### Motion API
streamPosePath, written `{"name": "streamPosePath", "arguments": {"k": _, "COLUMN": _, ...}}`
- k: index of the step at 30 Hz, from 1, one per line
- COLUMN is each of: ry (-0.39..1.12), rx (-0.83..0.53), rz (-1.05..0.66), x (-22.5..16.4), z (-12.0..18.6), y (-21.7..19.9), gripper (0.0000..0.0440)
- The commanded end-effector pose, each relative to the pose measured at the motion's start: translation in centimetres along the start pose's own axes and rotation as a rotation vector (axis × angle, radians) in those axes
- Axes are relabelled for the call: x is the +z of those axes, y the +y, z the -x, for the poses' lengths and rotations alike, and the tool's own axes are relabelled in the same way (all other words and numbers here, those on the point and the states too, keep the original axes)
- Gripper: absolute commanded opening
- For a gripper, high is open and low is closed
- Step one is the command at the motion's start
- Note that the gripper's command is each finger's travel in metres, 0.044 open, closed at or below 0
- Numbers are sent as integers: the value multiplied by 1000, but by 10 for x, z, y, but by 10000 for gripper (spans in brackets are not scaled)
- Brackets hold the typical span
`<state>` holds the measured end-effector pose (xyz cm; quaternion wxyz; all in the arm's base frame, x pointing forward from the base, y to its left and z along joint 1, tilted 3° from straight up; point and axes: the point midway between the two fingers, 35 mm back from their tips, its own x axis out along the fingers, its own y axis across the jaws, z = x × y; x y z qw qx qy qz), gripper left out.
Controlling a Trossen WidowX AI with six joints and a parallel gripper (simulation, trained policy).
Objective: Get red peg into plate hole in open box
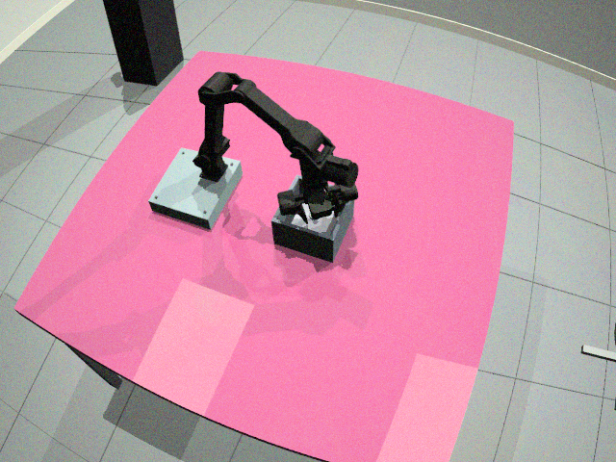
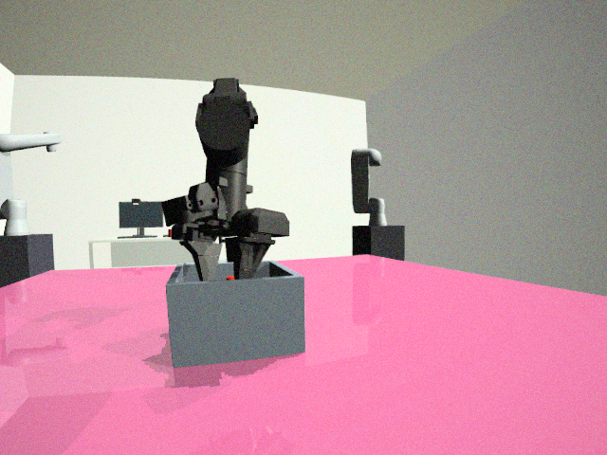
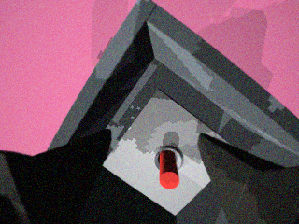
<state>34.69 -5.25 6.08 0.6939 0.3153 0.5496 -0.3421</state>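
Your red peg (image 2: 229,278) (image 3: 168,170) is inside the box (image 1: 303,240) (image 2: 236,320) (image 3: 220,89), standing upright or nearly so at the hole (image 3: 177,150) in the plate (image 3: 135,161) at the box's bottom. In the wrist view you can see its lower end meeting the hole's ring, with the shaft rising out of it; how deep it sits you cannot tell. Your gripper (image 1: 318,217) (image 2: 227,275) (image 3: 154,136) is open—its fingers stand apart on either side of the peg, clear of it, with their tips reaching down within the box's walls. Above the box, the black arm (image 1: 266,107) (image 2: 227,169) bends over and down from its pale base plate (image 1: 171,181), which stands beside the box, apart from it. Under both box and base plate spreads the pink table top (image 1: 423,209) (image 2: 416,353) (image 3: 42,70)—shadows of the arm fall across it near the box.
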Motion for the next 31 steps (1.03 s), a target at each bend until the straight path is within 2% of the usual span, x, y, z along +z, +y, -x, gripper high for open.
{"name": "streamPosePath", "arguments": {"k": 1, "ry": -17, "rx": 4, "rz": 14, "x": 14, "z": 3, "y": 5, "gripper": 430}}
{"name": "streamPosePath", "arguments": {"k": 2, "ry": -21, "rx": 5, "rz": 15, "x": 17, "z": 3, "y": 6, "gripper": 440}}
{"name": "streamPosePath", "arguments": {"k": 19, "ry": -144, "rx": 52, "rz": -30, "x": 70, "z": 19, "y": 16, "gripper": 440}}
{"name": "streamPosePath", "arguments": {"k": 31, "ry": -147, "rx": 53, "rz": -31, "x": 71, "z": 19, "y": 16, "gripper": 440}}
